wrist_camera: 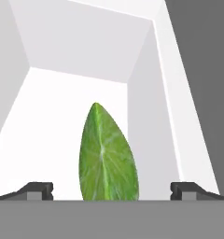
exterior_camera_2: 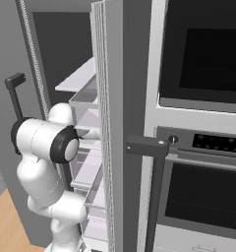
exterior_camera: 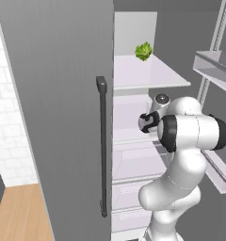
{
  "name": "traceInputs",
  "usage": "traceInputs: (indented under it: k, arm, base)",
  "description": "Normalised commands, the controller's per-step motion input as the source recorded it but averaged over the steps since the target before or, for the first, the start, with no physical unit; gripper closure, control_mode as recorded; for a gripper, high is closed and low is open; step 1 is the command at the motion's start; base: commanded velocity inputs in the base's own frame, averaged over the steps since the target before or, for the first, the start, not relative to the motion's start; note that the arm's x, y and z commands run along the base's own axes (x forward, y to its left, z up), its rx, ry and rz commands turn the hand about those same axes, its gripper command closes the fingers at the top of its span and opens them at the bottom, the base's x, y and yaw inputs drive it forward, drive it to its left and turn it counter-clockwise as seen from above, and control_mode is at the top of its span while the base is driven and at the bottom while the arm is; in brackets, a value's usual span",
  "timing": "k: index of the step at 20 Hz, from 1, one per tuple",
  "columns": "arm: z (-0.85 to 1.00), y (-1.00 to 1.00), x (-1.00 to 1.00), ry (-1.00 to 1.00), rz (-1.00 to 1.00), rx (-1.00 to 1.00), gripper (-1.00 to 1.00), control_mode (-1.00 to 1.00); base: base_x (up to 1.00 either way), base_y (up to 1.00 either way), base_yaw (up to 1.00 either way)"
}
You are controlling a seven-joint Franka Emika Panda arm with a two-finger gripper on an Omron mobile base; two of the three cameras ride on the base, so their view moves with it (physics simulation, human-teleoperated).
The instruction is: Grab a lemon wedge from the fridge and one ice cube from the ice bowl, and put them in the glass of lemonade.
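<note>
Left base view: the arm reaches into the open fridge [exterior_camera: 133, 75]; a leafy clump [exterior_camera: 143, 51] sits near the upper shelf's back edge.

Right base view: door bins flank the arm.

Hand view: end effector [wrist_camera: 111, 190] released, straddling the green leaf [wrist_camera: 108, 156] mid-shelf; advance squarely before clenching.
</note>
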Motion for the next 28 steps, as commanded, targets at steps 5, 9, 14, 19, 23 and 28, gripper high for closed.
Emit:
traceInputs:
  k: [5, 9, 14, 19, 23, 28]
  arm:
    - [0.0, -0.08, 0.16, 0.0, 0.06, 0.0, -1.0, -1.0]
    - [0.0, 0.0, 0.09, 0.01, 0.02, 0.0, -1.0, -1.0]
    - [-0.09, 0.0, 0.0, 0.01, 0.01, 0.0, -1.0, -1.0]
    - [-0.37, 0.0, 0.0, 0.02, 0.02, 0.0, -1.0, -1.0]
    - [-0.35, 0.14, 0.0, 0.07, 0.01, 0.0, -1.0, -1.0]
    - [-0.1, 0.15, 0.02, 0.12, 0.0, 0.0, -1.0, -1.0]
  base:
    - [0.0, 0.0, 0.0]
    - [0.0, 0.0, 0.0]
    - [0.0, 0.0, 0.0]
    - [0.0, 0.0, 0.0]
    - [0.0, 0.0, 0.0]
    - [0.0, 0.0, 0.0]
